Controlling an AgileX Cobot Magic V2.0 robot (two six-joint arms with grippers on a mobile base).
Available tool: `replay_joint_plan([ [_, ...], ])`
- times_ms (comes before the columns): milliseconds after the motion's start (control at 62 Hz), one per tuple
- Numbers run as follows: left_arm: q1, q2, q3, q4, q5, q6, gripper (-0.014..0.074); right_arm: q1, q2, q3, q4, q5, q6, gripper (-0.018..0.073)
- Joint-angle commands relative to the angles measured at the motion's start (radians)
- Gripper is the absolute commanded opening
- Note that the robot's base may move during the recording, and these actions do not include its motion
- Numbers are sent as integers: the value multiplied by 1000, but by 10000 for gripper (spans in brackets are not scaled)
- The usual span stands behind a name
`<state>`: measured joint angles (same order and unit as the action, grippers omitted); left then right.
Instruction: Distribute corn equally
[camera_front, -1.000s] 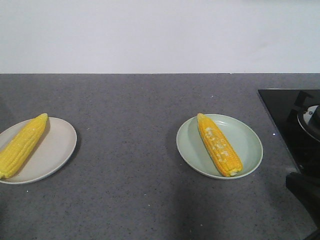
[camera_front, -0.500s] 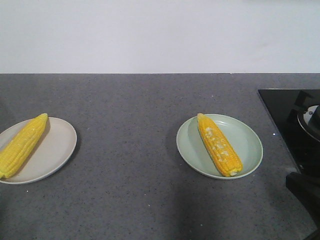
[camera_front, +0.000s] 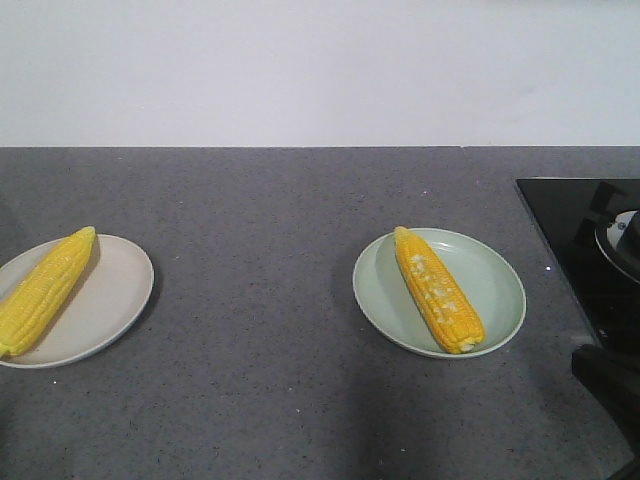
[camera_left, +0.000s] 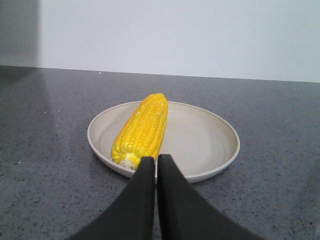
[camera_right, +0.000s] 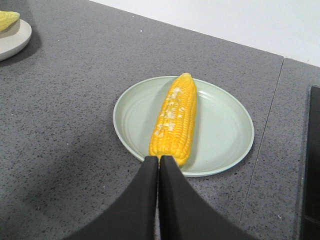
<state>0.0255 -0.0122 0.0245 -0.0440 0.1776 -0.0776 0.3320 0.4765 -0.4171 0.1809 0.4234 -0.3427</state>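
Two corn cobs, two plates: one cob (camera_front: 42, 291) lies on the beige plate (camera_front: 110, 300) at left, one (camera_front: 438, 290) on the pale green plate (camera_front: 495, 285) at right. The left gripper (camera_left: 156, 161) and right gripper (camera_right: 158, 161) each hover just near their plate's rim, fingers pressed together, empty.

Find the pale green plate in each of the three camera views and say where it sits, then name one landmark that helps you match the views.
Front-facing view: the pale green plate lies right of centre, holding a corn cob.
Left wrist view: not in it; only the beige plate shows.
Right wrist view: the pale green plate lies at centre, beyond the shut right gripper.
Shared landmark: the whitish patch on that cob, seen in the front and right wrist views.
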Motion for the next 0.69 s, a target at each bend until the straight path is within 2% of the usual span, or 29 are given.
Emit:
replay_joint_plan([
  [0,0,-14,-23,-8,-72,-2,-6,-4,3,-27,6,-73,0,-5],
  [226,0,-14,-23,-8,-72,-2,-6,-4,2,-26,8,-74,-1,-5],
  [290,0,-14,-23,-8,-72,-2,-6,-4,-7,-14,-31,-75,-21,-5],
  [355,0,-14,-23,-8,-72,-2,-6,-4,-29,17,-63,-96,-35,-5],
  [451,0,-14,-23,-8,-72,-2,-6,-8,-99,105,-53,-164,-37,-5],
  [564,0,-14,-23,-8,-72,-2,-6,-50,-219,213,5,-262,-10,-5],
  [677,0,-14,-23,-8,-72,-2,-6,-131,-346,324,10,-340,76,-5],
])
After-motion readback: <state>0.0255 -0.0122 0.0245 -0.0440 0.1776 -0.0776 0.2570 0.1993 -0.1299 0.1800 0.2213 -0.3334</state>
